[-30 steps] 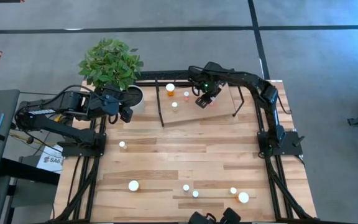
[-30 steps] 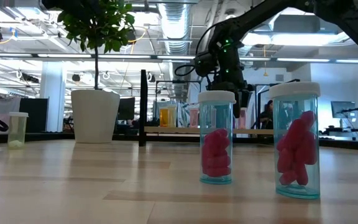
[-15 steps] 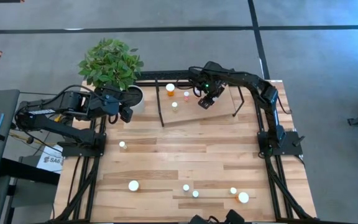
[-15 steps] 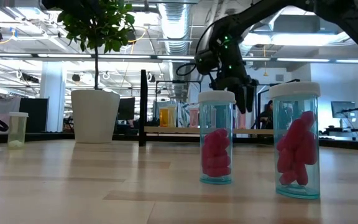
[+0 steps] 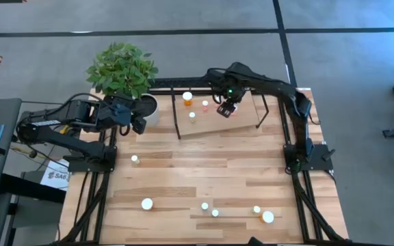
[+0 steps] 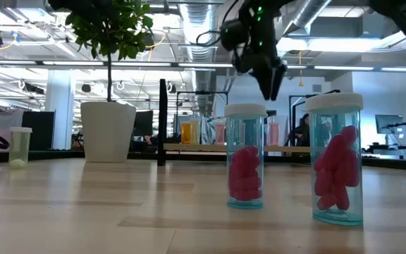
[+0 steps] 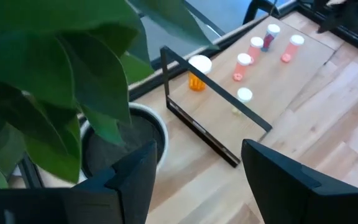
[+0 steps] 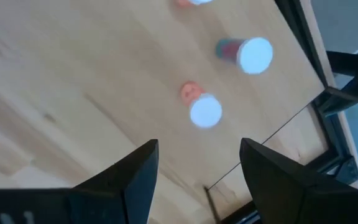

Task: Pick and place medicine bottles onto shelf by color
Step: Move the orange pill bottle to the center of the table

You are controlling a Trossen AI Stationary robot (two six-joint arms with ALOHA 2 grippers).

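The shelf (image 5: 217, 121), a light board between thin black uprights, stands at the table's far middle. On it stand an orange bottle (image 5: 187, 98), a pink bottle (image 5: 205, 104) and a pale one (image 5: 192, 115); the left wrist view shows several more (image 7: 256, 48). My right gripper (image 5: 224, 111) hangs open and empty above the shelf, over a pink bottle (image 8: 205, 111) and a red one (image 8: 247, 54). Several bottles stand on the near tabletop, two with red pills (image 6: 246, 155) (image 6: 334, 159). My left gripper (image 5: 137, 124) waits open beside the plant pot.
A white pot (image 5: 146, 107) with a leafy plant (image 5: 122, 68) stands at the far left, next to the shelf's left upright (image 5: 176, 116). A pale bottle (image 5: 135, 159) stands alone left of centre. Bare planks (image 5: 204, 164) lie between the shelf and the near bottles.
My right gripper has risen straight up from the shelf; in the low view it has climbed from level with the bottle caps to well above them. The bottles on the shelf have stayed standing.
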